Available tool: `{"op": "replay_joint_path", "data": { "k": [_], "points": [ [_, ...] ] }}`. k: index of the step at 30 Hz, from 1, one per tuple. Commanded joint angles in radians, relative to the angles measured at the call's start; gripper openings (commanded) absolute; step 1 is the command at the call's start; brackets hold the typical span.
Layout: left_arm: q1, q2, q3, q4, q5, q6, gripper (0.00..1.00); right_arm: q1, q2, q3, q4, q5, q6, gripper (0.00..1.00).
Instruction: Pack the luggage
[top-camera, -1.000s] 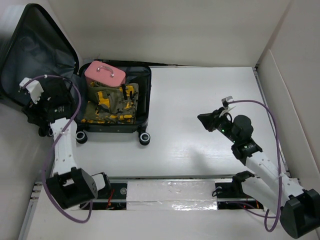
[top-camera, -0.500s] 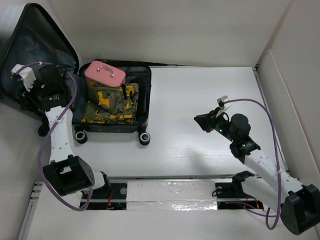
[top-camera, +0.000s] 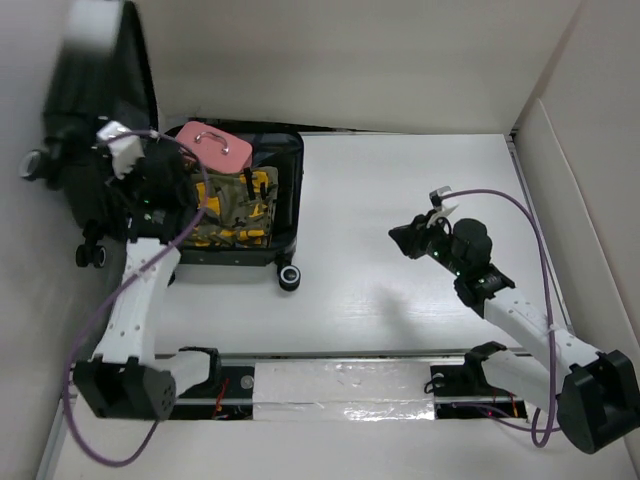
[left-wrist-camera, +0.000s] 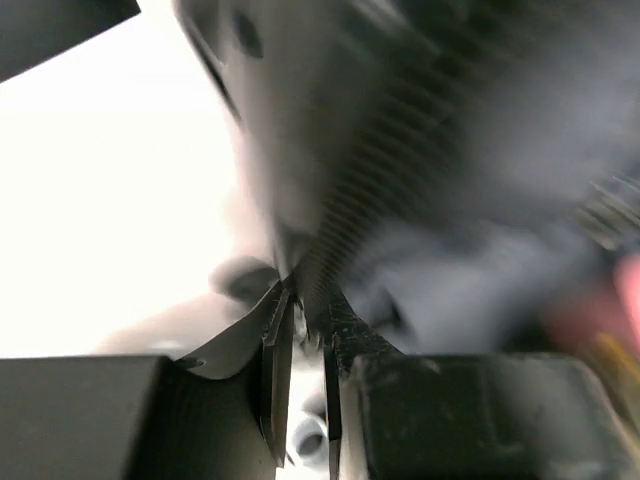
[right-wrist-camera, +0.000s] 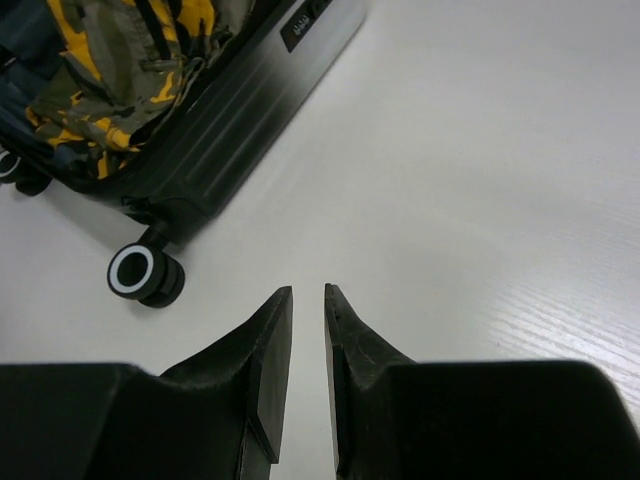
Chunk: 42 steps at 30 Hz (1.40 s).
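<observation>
The luggage (top-camera: 272, 252) lies open at the left of the table, holding camouflage clothing (top-camera: 236, 206) and a pink case (top-camera: 212, 147). Its lid (top-camera: 92, 110) stands raised, nearly upright and blurred by motion. My left gripper (left-wrist-camera: 300, 302) is shut on the lid's ribbed edge (left-wrist-camera: 340, 230); in the top view it sits at the lid's inner side (top-camera: 122, 170). My right gripper (top-camera: 402, 238) hovers over bare table to the right of the luggage, jaws a narrow gap apart with nothing between them (right-wrist-camera: 308, 292). The right wrist view shows the luggage shell (right-wrist-camera: 250, 110) and clothing (right-wrist-camera: 110, 60).
Black wheels stick out at the luggage's near side (top-camera: 289, 279) (right-wrist-camera: 135, 270) and from the raised lid (top-camera: 90, 255). White walls close in the table at the back (top-camera: 350, 60) and right (top-camera: 570, 180). A taped rail (top-camera: 340, 385) runs along the near edge.
The lid has swung up from lying open at the far left to nearly upright. The left gripper shut on its edge and moved right with it. The right arm shifted only slightly.
</observation>
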Motion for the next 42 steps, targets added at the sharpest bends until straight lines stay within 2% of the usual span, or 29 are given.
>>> {"op": "replay_joint_path", "data": {
  "k": [1, 2, 5, 6, 7, 8, 9, 10, 11, 15, 16, 18, 20, 21, 22, 23, 25, 26, 27, 28, 29, 30, 31, 32, 33, 34, 35, 36, 42],
  "points": [
    [-0.243, -0.153, -0.109, 0.051, 0.088, 0.009, 0.0, 0.005, 0.027, 0.047, 0.007, 0.058, -0.023, 0.25],
    [-0.324, -0.197, -0.157, 0.051, 0.108, -0.014, 0.0, 0.005, 0.053, 0.05, 0.009, 0.062, -0.023, 0.25],
    [-0.348, -0.36, -0.24, 0.043, 0.396, -0.028, 0.0, 0.005, 0.083, 0.064, 0.001, 0.054, -0.034, 0.26],
    [-0.348, -0.433, -0.261, 0.048, 0.587, -0.01, 0.0, 0.005, 0.099, 0.065, 0.002, 0.057, -0.034, 0.26],
    [-0.348, -0.466, -0.289, 0.057, 0.713, 0.03, 0.0, 0.014, 0.106, 0.064, 0.005, 0.059, -0.035, 0.27],
    [-0.348, -0.498, -0.335, 0.053, 0.831, 0.059, 0.23, 0.014, 0.113, 0.064, 0.013, 0.068, -0.034, 0.27],
    [-0.348, -0.544, -0.347, 0.033, 0.934, 0.072, 0.37, 0.014, 0.129, 0.064, 0.013, 0.069, -0.034, 0.27],
    [-0.348, -0.569, -0.36, 0.016, 1.122, 0.072, 0.52, 0.023, 0.136, 0.068, 0.013, 0.072, -0.035, 0.28],
    [-0.348, -0.598, -0.395, 0.004, 1.2, 0.07, 0.65, 0.023, 0.146, 0.072, 0.015, 0.078, -0.037, 0.28],
    [-0.357, -0.795, -0.47, 0.013, 1.407, 0.01, 0.71, 0.048, 0.176, 0.075, 0.025, 0.1, -0.04, 0.28],
    [-0.357, -0.808, -0.466, -0.005, 1.426, 0.006, 0.69, 0.048, 0.179, 0.075, 0.028, 0.105, -0.041, 0.28],
    [-0.357, -0.831, -0.424, -0.05, 1.347, -0.008, 0.61, 0.071, 0.179, 0.072, 0.038, 0.111, -0.044, 0.26],
    [-0.357, -0.836, -0.385, -0.009, 1.24, -0.061, 0.63, 0.089, 0.17, 0.066, 0.061, 0.132, -0.054, 0.2],
    [-0.357, -0.821, -0.378, 0.025, 1.175, -0.084, 0.63, 0.108, 0.169, 0.059, 0.067, 0.143, -0.057, 0.09],
    [-0.357, -0.802, -0.371, 0.059, 1.049, -0.106, 0.63, 0.108, 0.167, 0.059, 0.068, 0.154, -0.064, 0.03],
    [-0.357, -0.775, -0.346, 0.117, 1.003, -0.138, 0.6, 0.12, 0.161, 0.058, 0.065, 0.172, -0.069, 0.0],
    [-0.357, -0.632, -0.291, 0.152, 0.917, -0.152, 0.59, 0.129, 0.147, 0.053, 0.065, 0.192, -0.075, 0.0],
    [-0.357, -0.563, -0.21, 0.157, 0.89, -0.164, 0.57, 0.129, 0.14, 0.047, 0.074, 0.212, -0.078, 0.0],
    [-0.357, -0.421, -0.165, 0.156, 0.865, -0.177, 0.55, 0.129, 0.124, 0.041, 0.079, 0.218, -0.08, 0.0],
    [-0.357, -0.347, -0.11, 0.148, 0.824, -0.174, 0.51, 0.138, 0.117, 0.032, 0.085, 0.221, -0.078, 0.0],
    [-0.346, -0.266, 0.018, 0.104, 0.796, -0.171, 0.43, 0.138, 0.114, 0.029, 0.093, 0.223, -0.08, 0.0],
    [-0.311, -0.113, 0.086, 0.074, 0.774, -0.168, 0.4, 0.138, 0.107, 0.029, 0.094, 0.224, -0.08, 0.0],
    [-0.285, -0.046, 0.159, 0.044, 0.774, -0.166, 0.37, 0.138, 0.104, 0.027, 0.096, 0.226, -0.08, 0.0],
    [-0.259, 0.021, 0.294, -0.014, 0.77, -0.164, 0.22, 0.138, 0.106, 0.029, 0.094, 0.232, -0.08, 0.0],
    [-0.234, 0.117, 0.344, -0.03, 0.754, -0.161, 0.12, 0.138, 0.104, 0.029, 0.093, 0.235, -0.081, 0.0],
    [-0.166, 0.153, 0.391, -0.042, 0.742, -0.178, 0.04, 0.138, 0.104, 0.029, 0.093, 0.235, -0.083, 0.0],
    [-0.126, 0.187, 0.463, -0.051, 0.759, -0.183, 0.0, 0.148, 0.104, 0.029, 0.093, 0.238, -0.083, 0.0],
    [-0.051, 0.242, 0.49, -0.055, 0.786, -0.189, 0.0, 0.148, 0.101, 0.03, 0.093, 0.235, -0.083, 0.0],
    [0.189, 0.524, 0.698, -0.17, 0.863, -0.177, 0.0, 0.148, 0.103, 0.035, 0.094, 0.221, -0.083, 0.0]
  ]
}}
